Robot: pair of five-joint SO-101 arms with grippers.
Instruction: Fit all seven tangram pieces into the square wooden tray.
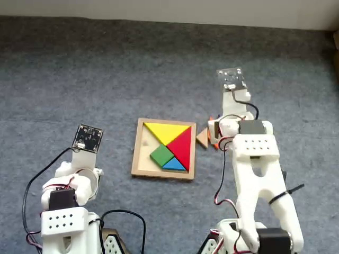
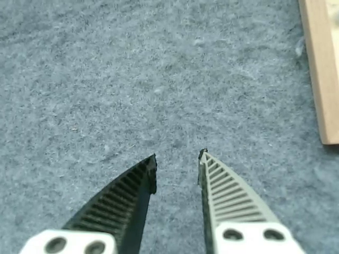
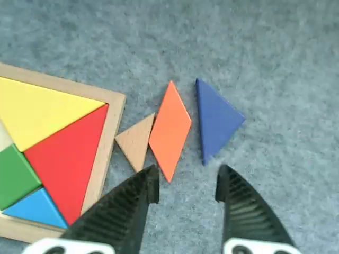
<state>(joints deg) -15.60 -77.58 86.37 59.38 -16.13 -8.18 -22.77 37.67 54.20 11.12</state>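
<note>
- Grey carpet (image 1: 106, 69) covered the whole work surface.
- Right arm (image 1: 257, 159) stood at lower right of the high view and stretched up toward the frame's middle right. Right gripper (image 3: 186, 177) hung over the carpet, fingers spread apart with nothing between them, just short of the three loose pieces.
- Left arm (image 1: 66, 206) sat at lower left of the high view. Left gripper (image 2: 178, 159) was over bare carpet, fingers parted and empty, with the tray edge (image 2: 320, 69) off to one side.
- Square wooden tray (image 1: 136, 153) lay flat at the centre of the high view, between the two arms. Bare wood showed along its left part.
- Yellow triangle (image 1: 166, 131) lay in the tray, along its top edge.
- Red triangle (image 1: 181, 148) lay in the tray against the right rim, touching the yellow one.
- Dark blue triangle (image 3: 214, 119) lay on the carpet outside the tray, just beside the orange piece.
- Green square (image 1: 161, 155) lay in the tray, lower middle, touching the red.
- Orange parallelogram (image 3: 170, 129) lay on the carpet, between the dark blue and wooden pieces.
- Light blue triangle (image 1: 174, 164) lay in the tray at its bottom edge, below the green.
- Plain wooden triangle (image 1: 202, 138) lay on the carpet, just right of the tray rim.
</note>
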